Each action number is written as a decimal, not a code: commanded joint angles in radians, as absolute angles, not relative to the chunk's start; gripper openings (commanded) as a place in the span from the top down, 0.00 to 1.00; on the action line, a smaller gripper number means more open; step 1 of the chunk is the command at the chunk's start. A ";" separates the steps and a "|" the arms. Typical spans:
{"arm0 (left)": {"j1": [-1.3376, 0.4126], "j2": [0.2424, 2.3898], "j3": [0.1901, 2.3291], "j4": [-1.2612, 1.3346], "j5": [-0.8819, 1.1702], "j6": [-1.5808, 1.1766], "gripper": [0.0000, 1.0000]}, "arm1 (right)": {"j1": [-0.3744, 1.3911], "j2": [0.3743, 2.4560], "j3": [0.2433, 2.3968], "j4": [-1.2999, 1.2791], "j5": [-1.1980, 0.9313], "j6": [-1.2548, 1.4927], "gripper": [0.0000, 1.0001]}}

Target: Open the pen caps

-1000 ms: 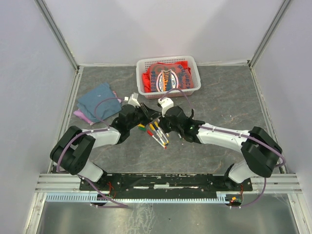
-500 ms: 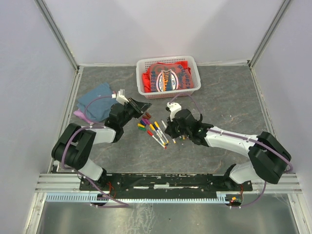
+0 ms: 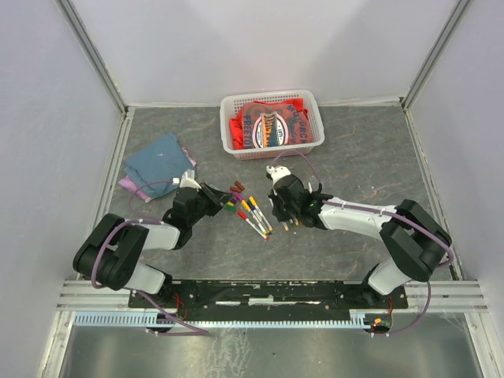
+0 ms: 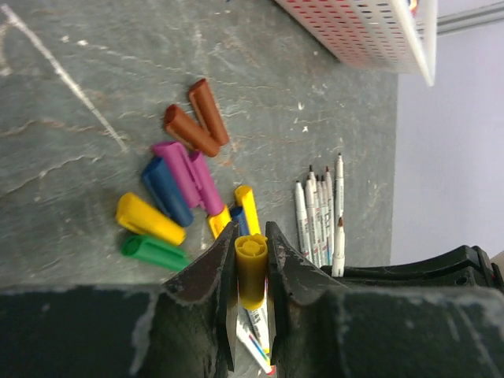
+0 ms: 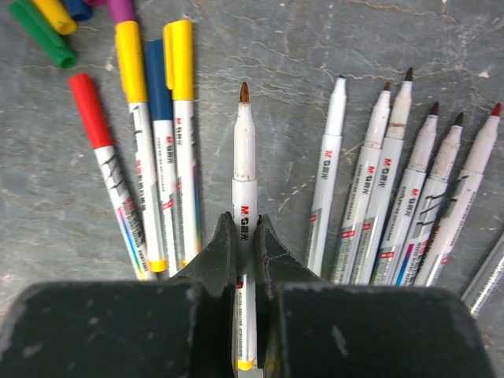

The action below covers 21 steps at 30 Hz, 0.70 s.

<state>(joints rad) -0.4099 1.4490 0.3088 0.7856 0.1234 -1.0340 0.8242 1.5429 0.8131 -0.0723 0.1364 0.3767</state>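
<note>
Pen caps point(image 4: 189, 169): seven loose; left fingers point(image 4: 206, 276) clamp a yellow cap point(image 4: 250, 268); right fingers point(image 5: 216, 256) clamp one uncapped pen point(image 5: 244, 157).

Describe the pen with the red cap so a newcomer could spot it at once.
Find the white basket at the table's far side; nearer than it, mid-table, lies a fan of pens. Among the capped ones, the red-capped pen lies outermost, next to a yellow cap and a blue cap; no other cap there is red.

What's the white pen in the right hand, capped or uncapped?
Uncapped: the slim white plastic pen shows a bare brown tip.
</note>
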 commanded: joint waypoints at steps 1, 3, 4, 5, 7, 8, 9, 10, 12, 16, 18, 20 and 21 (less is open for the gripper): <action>-0.407 1.398 0.277 0.774 0.074 -1.063 0.97 | 0.821 1.575 0.880 -0.088 0.222 0.349 0.99; -0.409 1.388 0.257 0.782 0.070 -1.067 0.97 | 0.821 1.591 0.902 -0.119 0.239 0.335 0.99; -0.411 1.386 0.244 0.792 0.066 -1.072 0.97 | 0.821 1.592 0.905 -0.120 0.241 0.335 0.99; -0.411 1.389 0.232 0.804 0.061 -1.078 0.96 | 0.821 1.596 0.911 -0.125 0.243 0.334 0.99; -0.413 1.401 0.216 0.818 0.055 -1.087 0.94 | 0.821 1.598 0.923 -0.146 0.256 0.333 0.99; -0.414 1.412 0.210 0.828 0.054 -1.094 0.94 | 0.821 1.595 0.924 -0.152 0.264 0.333 0.98; -0.416 1.426 0.204 0.845 0.056 -1.101 0.93 | 0.821 1.593 0.922 -0.149 0.269 0.332 0.98; -0.418 1.441 0.201 0.860 0.058 -1.105 0.93 | 0.821 1.595 0.919 -0.149 0.273 0.333 0.98; -0.422 1.473 0.205 0.871 0.060 -1.111 0.93 | 0.821 1.611 0.927 -0.154 0.272 0.332 0.97; -0.423 1.525 0.206 0.927 0.077 -1.134 0.91 | 0.821 1.657 0.939 -0.148 0.274 0.336 0.96; -0.423 1.530 0.217 0.923 0.081 -1.130 0.91 | 0.821 1.671 0.945 -0.146 0.276 0.339 0.95; -0.423 1.521 0.218 0.903 0.065 -1.126 0.90 | 0.821 1.683 0.947 -0.144 0.277 0.344 0.95; -0.423 1.516 0.219 0.896 0.060 -1.121 0.89 | 0.822 1.686 0.948 -0.144 0.280 0.346 0.94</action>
<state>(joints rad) -0.4191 1.5253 0.2058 0.8425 0.0803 -1.0969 0.8234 1.6722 0.9039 -0.1543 0.2508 0.3431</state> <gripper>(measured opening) 0.232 0.063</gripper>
